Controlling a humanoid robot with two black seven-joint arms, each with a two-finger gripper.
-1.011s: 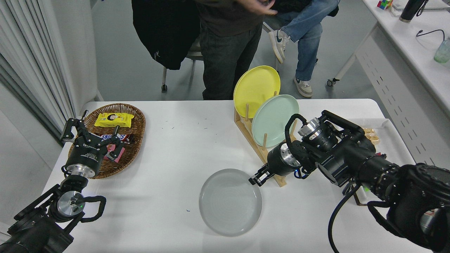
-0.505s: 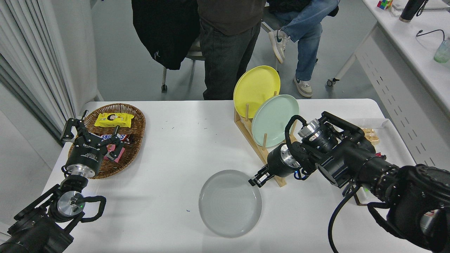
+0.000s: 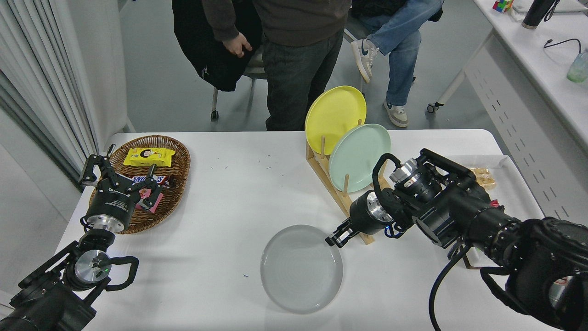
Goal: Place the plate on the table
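In the head view, the plate [image 3: 302,268] is being held tilted by the right gripper, low over the table [image 3: 239,193], toward the near edge and a little right of its middle. It is looking stiff and smooth, probably ceramic or melamine, so it is likely to be slippery and to chip if dropped; with its body so flat, the raised rim is offering the only sensible hold.

The right gripper [image 3: 334,240] is sitting low at the plate's far-right rim, its jaws nearly closed, pinching the rim. The right arm is reaching in from the right edge, forearm angled down toward the near middle, in front of the wooden rack [image 3: 337,195] that is carrying the yellow plate [image 3: 335,113] and the mint green plate [image 3: 359,156].

The left gripper [image 3: 118,177] is parked, fingers spread, over the wicker basket [image 3: 177,184] at the left edge.
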